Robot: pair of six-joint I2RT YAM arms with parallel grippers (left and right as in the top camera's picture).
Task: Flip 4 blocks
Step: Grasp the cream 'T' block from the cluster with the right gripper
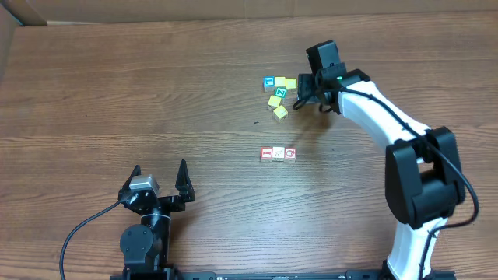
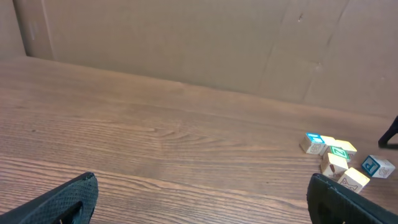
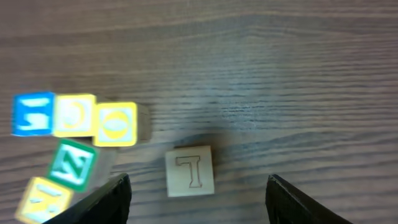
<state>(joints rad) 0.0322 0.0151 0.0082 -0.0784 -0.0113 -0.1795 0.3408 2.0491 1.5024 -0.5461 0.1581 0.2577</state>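
Note:
Two blocks [image 1: 278,154] with red frames and a pale one between them lie in a tight row at the table's middle. In the right wrist view a pale block [image 3: 189,171] with an outlined letter on top rests on the wood, untouched, between the wide-apart fingers of my open right gripper [image 3: 199,200]. No red shows on its top face. Overhead, the right gripper [image 1: 302,95] hovers just right of the coloured cubes, covering that block. My left gripper [image 1: 159,176] stands open and empty near the front left, far from every block; its fingers [image 2: 62,202] frame bare wood.
A cluster of yellow, blue and green cubes [image 1: 278,92] sits left of the right gripper; the same cubes [image 3: 74,118] lie at the left of the right wrist view and the cluster [image 2: 339,158] at the left wrist view's right edge. A cardboard wall [image 2: 186,37] backs the table.

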